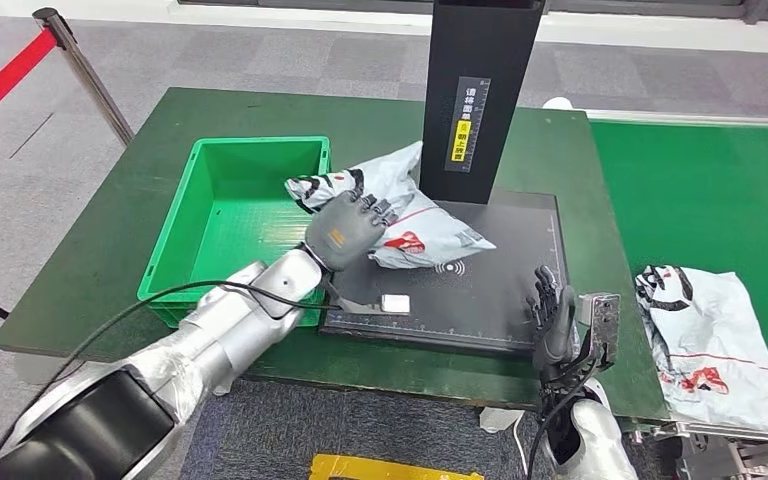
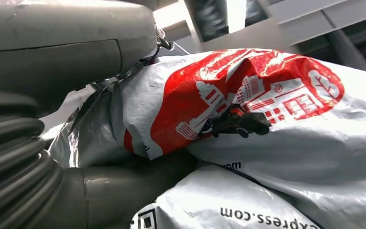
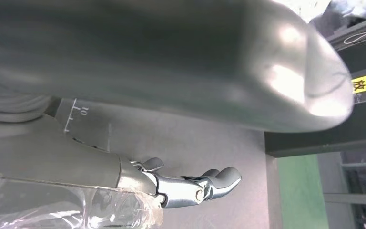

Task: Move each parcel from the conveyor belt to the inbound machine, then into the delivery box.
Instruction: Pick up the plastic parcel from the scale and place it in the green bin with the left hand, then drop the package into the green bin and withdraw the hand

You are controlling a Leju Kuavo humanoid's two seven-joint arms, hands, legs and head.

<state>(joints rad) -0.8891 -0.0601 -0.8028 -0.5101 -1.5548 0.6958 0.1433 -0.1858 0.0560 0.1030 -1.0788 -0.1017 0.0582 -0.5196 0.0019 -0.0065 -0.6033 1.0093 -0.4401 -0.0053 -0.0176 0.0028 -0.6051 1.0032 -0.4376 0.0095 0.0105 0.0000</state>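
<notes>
The left hand (image 1: 348, 228) is closed on the near edge of a grey parcel (image 1: 410, 205) printed in red, which is held up in the air above the dark platform of the inbound machine (image 1: 480, 290). The left wrist view shows the thick thumb (image 2: 128, 183) under a fold of the bag and a dark fingertip (image 2: 240, 123) pressing into the red print from the other side, so the hold looks like a pinch on loose film rather than on the contents. The step in hand appears to be carrying this parcel from the machine into the green delivery box (image 1: 235, 215), which stands just beside the platform on the robot's left. Doing it well probably means keeping it high enough for the sagging bag to clear both the platform edge and the near wall of the box while swinging left, and letting go only when the bulk hangs over the box floor. Because the film is slippery, a slow, steady move would help the pinch hold. The small white item (image 1: 395, 303) by the left wrist is part of its camera mount and moves with the hand. The right hand (image 1: 557, 325) hangs at the worktop's (image 1: 80, 290) near edge with fingers spread, holding nothing. A second parcel (image 1: 715, 345) waits on the green conveyor belt (image 1: 700, 190).
</notes>
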